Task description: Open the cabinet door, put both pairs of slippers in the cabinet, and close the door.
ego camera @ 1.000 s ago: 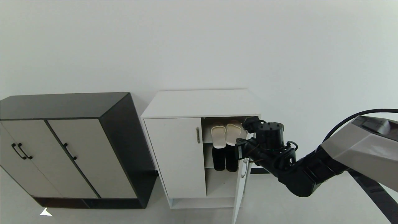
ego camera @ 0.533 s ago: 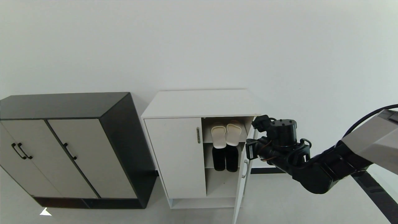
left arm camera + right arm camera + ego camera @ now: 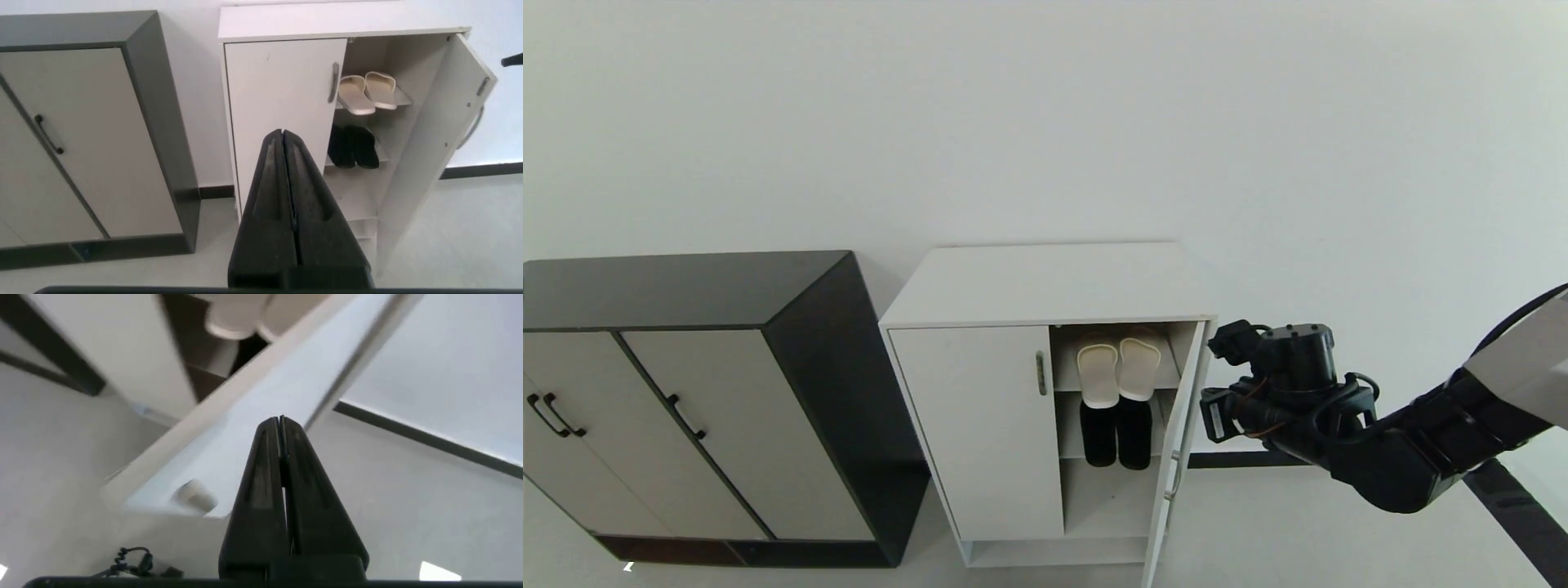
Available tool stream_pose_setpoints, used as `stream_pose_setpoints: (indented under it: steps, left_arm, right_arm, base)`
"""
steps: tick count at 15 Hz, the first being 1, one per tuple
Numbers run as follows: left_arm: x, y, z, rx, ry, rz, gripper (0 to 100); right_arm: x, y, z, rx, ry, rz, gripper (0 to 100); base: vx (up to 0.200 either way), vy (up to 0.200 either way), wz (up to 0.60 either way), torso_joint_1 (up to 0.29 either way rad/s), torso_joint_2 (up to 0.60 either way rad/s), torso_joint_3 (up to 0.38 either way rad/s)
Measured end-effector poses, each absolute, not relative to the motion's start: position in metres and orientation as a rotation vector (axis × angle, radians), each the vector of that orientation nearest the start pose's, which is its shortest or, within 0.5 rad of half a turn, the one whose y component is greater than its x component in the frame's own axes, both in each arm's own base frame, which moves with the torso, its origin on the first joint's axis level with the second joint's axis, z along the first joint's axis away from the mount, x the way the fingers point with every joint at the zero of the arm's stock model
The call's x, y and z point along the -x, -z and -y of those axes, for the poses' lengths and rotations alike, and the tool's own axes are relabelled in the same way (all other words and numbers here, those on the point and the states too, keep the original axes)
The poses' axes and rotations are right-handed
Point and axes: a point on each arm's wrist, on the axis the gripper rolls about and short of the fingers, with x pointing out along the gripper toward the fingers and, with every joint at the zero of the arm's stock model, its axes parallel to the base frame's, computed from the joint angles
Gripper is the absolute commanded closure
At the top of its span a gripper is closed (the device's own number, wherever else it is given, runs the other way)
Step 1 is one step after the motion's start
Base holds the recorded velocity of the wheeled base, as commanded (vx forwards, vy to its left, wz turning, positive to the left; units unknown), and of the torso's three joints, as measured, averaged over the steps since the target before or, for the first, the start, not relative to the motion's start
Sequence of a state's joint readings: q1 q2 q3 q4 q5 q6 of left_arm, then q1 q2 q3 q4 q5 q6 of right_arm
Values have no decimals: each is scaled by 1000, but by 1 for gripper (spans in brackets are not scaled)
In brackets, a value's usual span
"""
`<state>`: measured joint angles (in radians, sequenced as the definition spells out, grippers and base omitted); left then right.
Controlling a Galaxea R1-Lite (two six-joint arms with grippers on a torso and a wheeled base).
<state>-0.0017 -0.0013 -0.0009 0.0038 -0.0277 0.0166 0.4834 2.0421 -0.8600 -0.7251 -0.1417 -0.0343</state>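
The white cabinet (image 3: 1045, 282) stands against the wall, its left door closed and its right door (image 3: 1186, 408) swung open. A white pair of slippers (image 3: 1117, 369) lies on the top shelf, and a black pair (image 3: 1117, 433) sits on the shelf below. My right gripper (image 3: 1223, 339) is shut and empty, just outside the open door's upper edge. In the right wrist view its tips (image 3: 280, 423) point at the door panel (image 3: 245, 416) close ahead. My left gripper (image 3: 283, 135) is shut and empty, held back in front of the cabinet's closed door (image 3: 282, 98).
A dark cabinet (image 3: 686, 408) with grey doors stands directly left of the white one. A black strip (image 3: 1241, 459) runs along the foot of the wall on the right. Bare floor lies in front of both cabinets.
My right gripper has drawn back to the right, from in front of the shelf opening to the outer side of the open door. The head view has shifted slightly.
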Motion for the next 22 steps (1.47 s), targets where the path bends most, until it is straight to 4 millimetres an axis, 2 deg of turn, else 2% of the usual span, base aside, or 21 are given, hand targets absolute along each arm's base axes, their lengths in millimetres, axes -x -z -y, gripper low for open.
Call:
stream_pose_setpoints:
  steps: [6,10,13,16,19,22]
  left_arm:
    - [23,-76,1,-17,29,0,100]
    - [23,-75,1,-17,29,0,100]
    - [23,-75,1,-17,29,0,100]
    - [23,-75,1,-18,29,0,100]
    - [23,-75,1,-17,29,0,100]
    - [23,-75,1,-17,29,-1,100]
  right_arm:
    - [-327,-78,-168,186,-363,-456,100]
    - [-348,-72,-182,155,-363,-423,100]
    - [-369,-77,-200,5,-366,-260,100]
    - [-370,-74,-202,-16,-388,-234,100]
    - [-359,-70,-200,-26,-483,-212,100]
    - [-354,-67,-200,-21,-496,-226,100]
  base:
    - [0,0,0,0,0,0]
    - [0,0,0,0,0,0]
    - [0,0,0,0,0,0]
    - [0,0,0,0,0,0]
    - [0,0,0,0,0,0]
    - [0,0,0,0,0,0]
